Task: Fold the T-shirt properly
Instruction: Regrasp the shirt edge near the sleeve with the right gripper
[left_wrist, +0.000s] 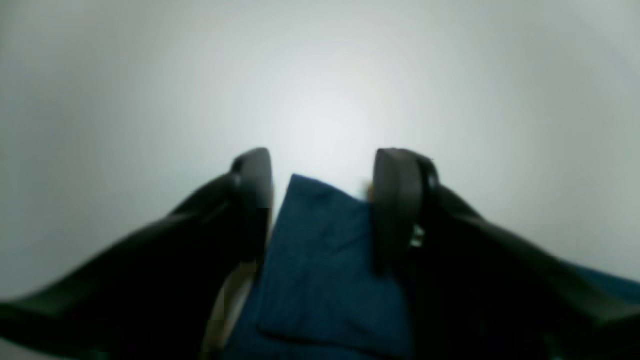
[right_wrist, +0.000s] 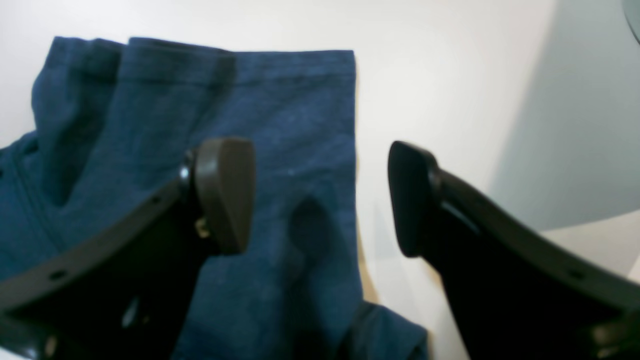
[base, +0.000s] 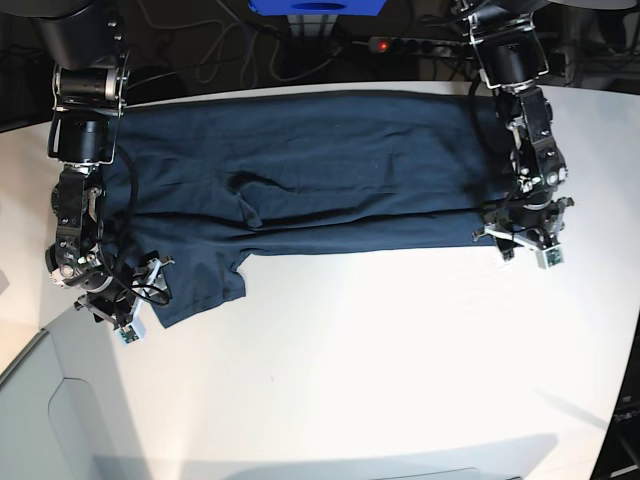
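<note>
Presently finds the T-shirt (base: 330, 180) spread as a long dark band across the far half of the white table (base: 400, 380), reaching from far left to far right. Notes one sleeve (base: 195, 285) spilling toward the near left, and a small pucker in the cloth left of centre.

Left gripper (base: 528, 240): sits at the band's near right corner. Shows fingers (left_wrist: 400, 200) released in the left wrist view, parted, with a corner of blue cloth lying between them; no pinch evident.

Right gripper (base: 125, 300): sits at the near left, by the sleeve. Shows jaws spread wide in the right wrist view, one finger (right_wrist: 225, 192) over the fabric, the other over bare table, straddling the cloth's straight edge. Grasps nothing.

Handling, as a judgement:
- Appears light, soft and limp; offers no stiffness, so sags and drags wherever unsupported.
- Looks matte and slightly heathered; unlikely to slip from the pads, but likely to cling to the table and to its own layers.
- Not fragile; tolerates a firm pinch.
- Wrinkles easily, as at the pucker; calls for tension between two holds when lifting.

Recommended holds: near right corner at the hem, taken deep enough to catch every layer; sleeve edge or shoulder seam at the near left. Advises against a pinch mid-panel, which bunches the cloth.
</note>
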